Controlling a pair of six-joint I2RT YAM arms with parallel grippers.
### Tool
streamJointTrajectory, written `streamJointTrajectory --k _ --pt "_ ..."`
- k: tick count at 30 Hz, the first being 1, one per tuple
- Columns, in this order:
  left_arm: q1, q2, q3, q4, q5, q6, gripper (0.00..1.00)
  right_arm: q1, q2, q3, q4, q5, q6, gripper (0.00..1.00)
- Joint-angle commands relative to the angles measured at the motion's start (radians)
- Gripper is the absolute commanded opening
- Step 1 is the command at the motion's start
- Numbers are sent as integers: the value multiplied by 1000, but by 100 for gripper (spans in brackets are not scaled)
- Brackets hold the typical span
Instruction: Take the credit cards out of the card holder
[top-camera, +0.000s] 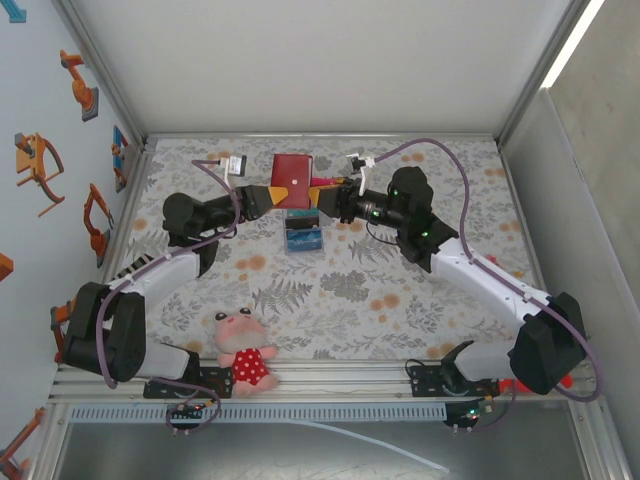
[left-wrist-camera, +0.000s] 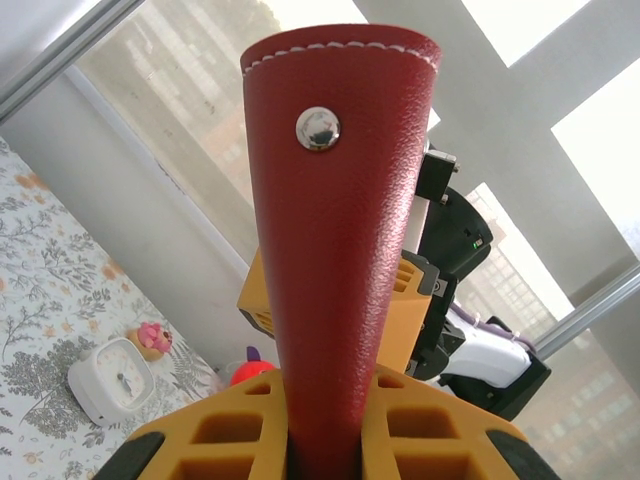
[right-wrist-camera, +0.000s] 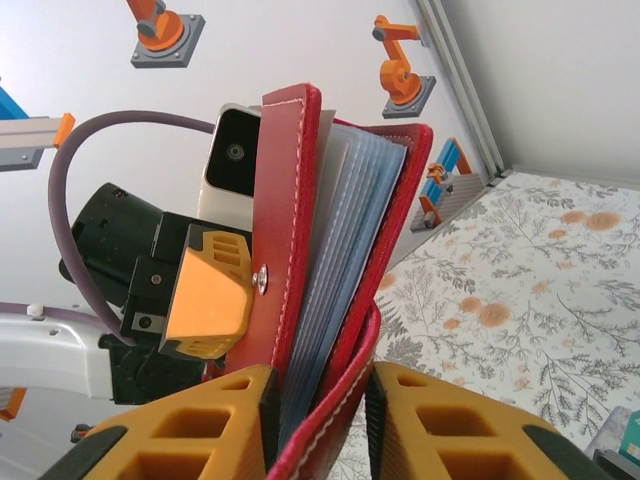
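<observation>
A table (top-camera: 400, 290) under a floral cloth is noted, enclosed by pale walls; orange robot-arm stickers (top-camera: 38, 165) are fixed to the left wall, and a plush toy (top-camera: 243, 352) lies at the near edge.

The card holder (top-camera: 293, 172) is held in the air over the far middle of the table, between the two arms. The left gripper (top-camera: 272, 196) is pressed together on its closed side, the snap stud (left-wrist-camera: 318, 128) facing that wrist camera. The right gripper (top-camera: 322, 196) is drawn in around the opposite edge — still part open, with a gap between one pad and the red leather.

The long axis rises out of the jaws, and the bluish pockets (right-wrist-camera: 345, 260) fan open towards the right arm, which is judged better placed to draw from them. Whether cards are lodged there cannot be told.

Credit cards (top-camera: 302, 237) lie on the cloth just nearer than the holder — their marks are too small to read. No brand or writing is legible.
</observation>
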Motion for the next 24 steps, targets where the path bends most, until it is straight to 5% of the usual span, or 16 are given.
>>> streamJointTrajectory --k 1,24 --pt "-17 -42 22 21 27 34 0 -5 2 1 38 39 9 27" --pt "-43 -51 38 -11 29 60 0 -3 76 20 97 -108 95 18"
